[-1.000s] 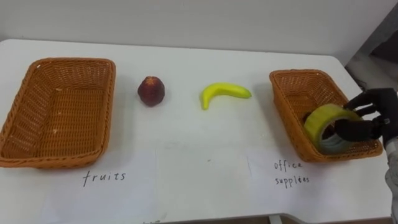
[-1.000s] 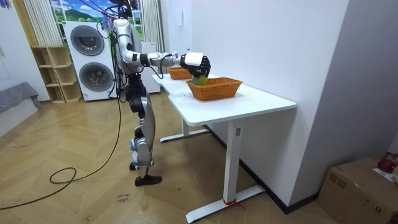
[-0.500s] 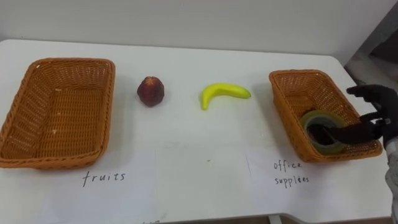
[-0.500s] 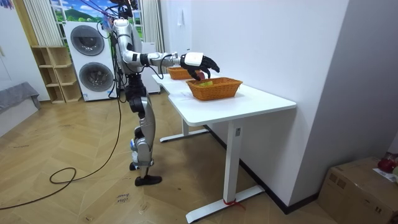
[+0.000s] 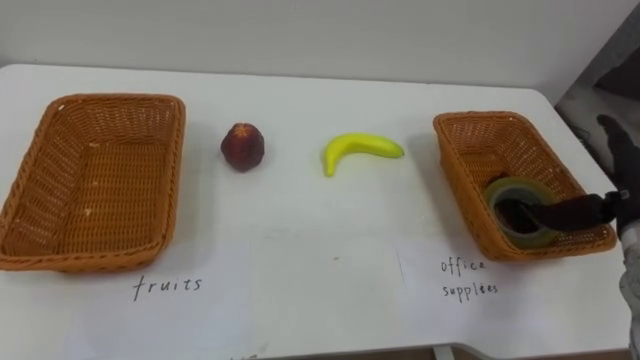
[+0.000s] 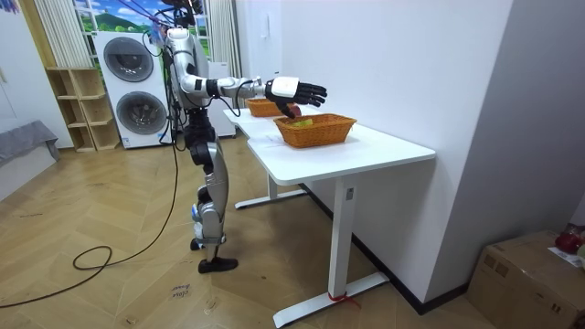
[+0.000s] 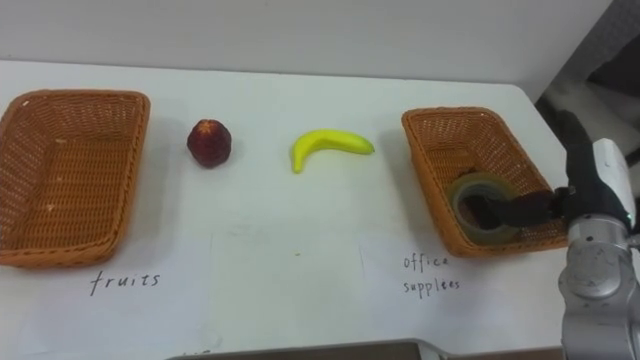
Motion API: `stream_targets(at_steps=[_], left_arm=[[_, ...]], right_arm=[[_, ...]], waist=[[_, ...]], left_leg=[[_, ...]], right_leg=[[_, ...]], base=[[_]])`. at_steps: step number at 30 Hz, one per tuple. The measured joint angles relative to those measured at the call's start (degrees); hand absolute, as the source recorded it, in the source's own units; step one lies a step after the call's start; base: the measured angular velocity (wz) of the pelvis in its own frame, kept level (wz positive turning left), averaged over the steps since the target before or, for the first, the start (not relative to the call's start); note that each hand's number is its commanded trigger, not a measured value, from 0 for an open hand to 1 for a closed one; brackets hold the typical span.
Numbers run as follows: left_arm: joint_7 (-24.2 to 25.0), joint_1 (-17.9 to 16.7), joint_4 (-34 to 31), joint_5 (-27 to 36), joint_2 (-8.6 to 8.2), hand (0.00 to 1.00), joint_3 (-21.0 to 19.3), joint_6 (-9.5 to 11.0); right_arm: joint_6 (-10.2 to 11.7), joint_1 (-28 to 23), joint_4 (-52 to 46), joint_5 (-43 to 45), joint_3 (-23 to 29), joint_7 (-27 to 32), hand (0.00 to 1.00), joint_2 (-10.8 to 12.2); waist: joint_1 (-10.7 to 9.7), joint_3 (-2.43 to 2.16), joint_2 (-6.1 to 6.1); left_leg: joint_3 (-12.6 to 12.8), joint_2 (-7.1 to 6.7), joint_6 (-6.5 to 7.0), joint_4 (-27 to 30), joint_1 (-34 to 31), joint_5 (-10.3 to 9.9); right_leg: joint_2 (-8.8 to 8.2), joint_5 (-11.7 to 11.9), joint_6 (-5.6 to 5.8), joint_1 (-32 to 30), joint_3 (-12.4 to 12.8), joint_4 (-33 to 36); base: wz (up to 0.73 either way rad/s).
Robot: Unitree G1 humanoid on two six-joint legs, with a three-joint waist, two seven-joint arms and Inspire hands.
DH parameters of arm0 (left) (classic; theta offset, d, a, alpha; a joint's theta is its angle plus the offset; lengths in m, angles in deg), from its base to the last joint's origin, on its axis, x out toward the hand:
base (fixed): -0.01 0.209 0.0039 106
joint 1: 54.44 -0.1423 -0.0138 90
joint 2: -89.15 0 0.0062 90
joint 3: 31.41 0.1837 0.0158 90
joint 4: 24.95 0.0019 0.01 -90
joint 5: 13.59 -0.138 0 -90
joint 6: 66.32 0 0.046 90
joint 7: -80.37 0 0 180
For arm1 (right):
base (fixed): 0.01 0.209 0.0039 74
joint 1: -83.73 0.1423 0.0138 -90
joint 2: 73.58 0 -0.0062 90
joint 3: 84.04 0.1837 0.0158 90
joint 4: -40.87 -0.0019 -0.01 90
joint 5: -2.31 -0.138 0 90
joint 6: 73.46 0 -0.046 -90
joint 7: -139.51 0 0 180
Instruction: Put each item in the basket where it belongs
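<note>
One white table (image 5: 330, 250) carries a large basket (image 5: 30, 215) at 9 o'clock, a smaller basket (image 5: 452, 165) at 3 o'clock with the right hand (image 7: 600, 185) spread wide above it, a banana (image 5: 358, 148) and a peach (image 5: 243, 146) toward 12 o'clock, and the tape roll (image 5: 512, 184) lying inside the smaller basket.

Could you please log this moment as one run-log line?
tape roll: lying in office-supplies basket | right hand: open over it | banana, red fruit: on table
</note>
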Motion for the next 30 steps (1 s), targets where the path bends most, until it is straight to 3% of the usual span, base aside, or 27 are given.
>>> stream_targets(at_steps=[19,25,30], left_arm=[[0.0,0.4,-0.4,0.0,0.07,0.0,-0.2,0.3],[0.0,1.4,-1.5,0.3,0.39,0.0,-0.1,1.1],[-0.7,2.2,-2.5,3.4,0.65,0.0,0.0,1.9]], right_arm=[[0.8,0.2,-5.2,-2.1,0.1,1.6,0.0,-0.2],[1.2,2.7,-10.8,-4.3,0.1,2.9,0.0,-2.5],[1.2,4.7,-12.5,-5.8,0.0,4.1,0.0,-2.9]], waist=[[-0.1,0.08,0.34],[0.1,0.07,0.26],[0.3,0.1,-0.05]], left_leg=[[0.1,-0.01,0.0,-0.4,0.2,0.0],[0.2,0.0,0.01,-0.5,0.9,0.0],[0.2,0.02,0.01,-0.6,0.8,0.0]], right_leg=[[0.1,0.0,0.0,-0.1,0.1,0.0],[0.02,0.0,0.01,0.2,0.2,0.1],[0.03,0.0,0.01,0.3,0.0,0.1]], base=[[0.0],[-0.01],[0.0]])
